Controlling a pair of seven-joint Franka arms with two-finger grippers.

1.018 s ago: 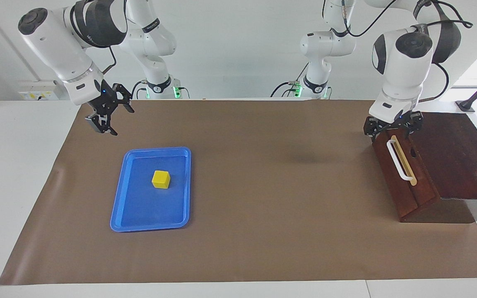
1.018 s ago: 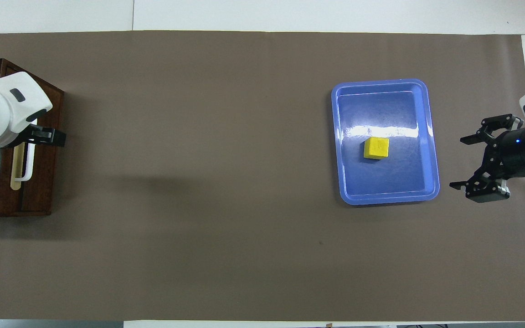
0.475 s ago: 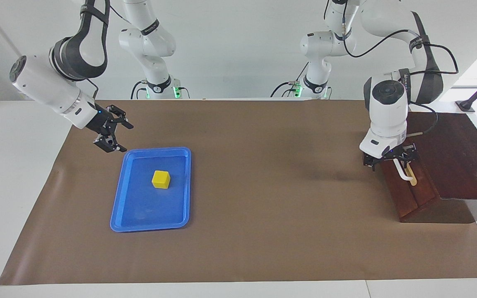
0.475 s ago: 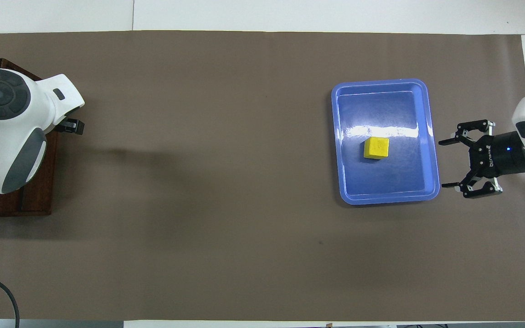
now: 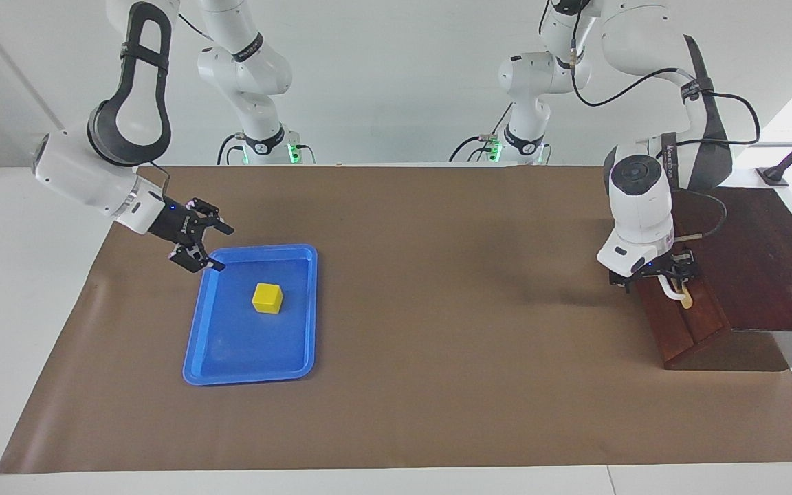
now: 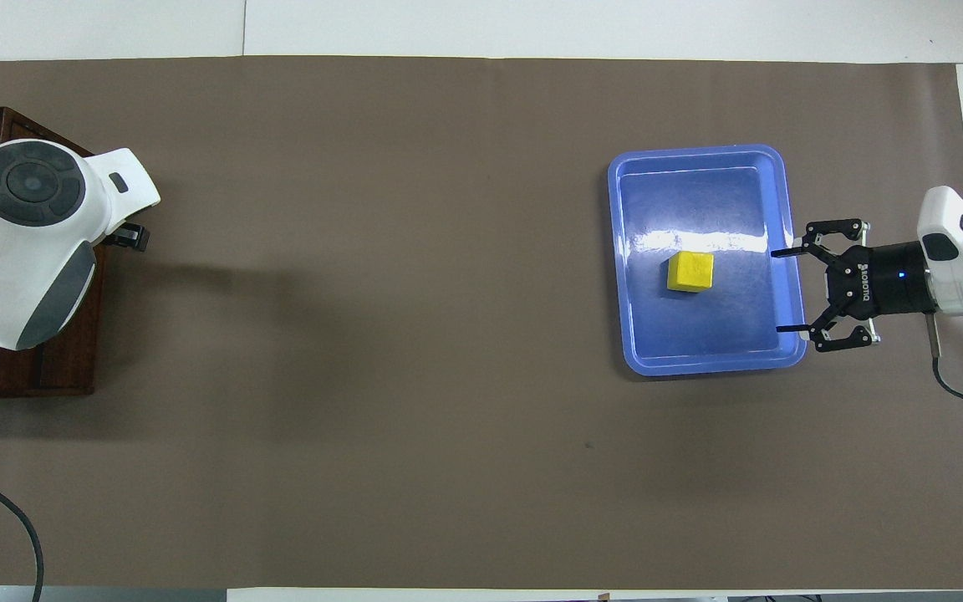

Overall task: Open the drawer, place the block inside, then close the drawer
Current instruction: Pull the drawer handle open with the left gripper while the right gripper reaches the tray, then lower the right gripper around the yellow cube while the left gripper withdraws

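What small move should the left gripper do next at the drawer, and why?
Probably close the left gripper on the white handle of the drawer. It is open, right at the handle, and the drawer front sits flush with its box, so it is not yet open. The block lies in the blue tray, with the open right gripper over the tray's rim.

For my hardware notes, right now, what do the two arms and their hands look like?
Both arms have glossy white shells with dark grey joint bands. Black cables loop along them. The right hand and left hand are black linkage hands with two thin fingers; a small blue light glows at the right wrist.
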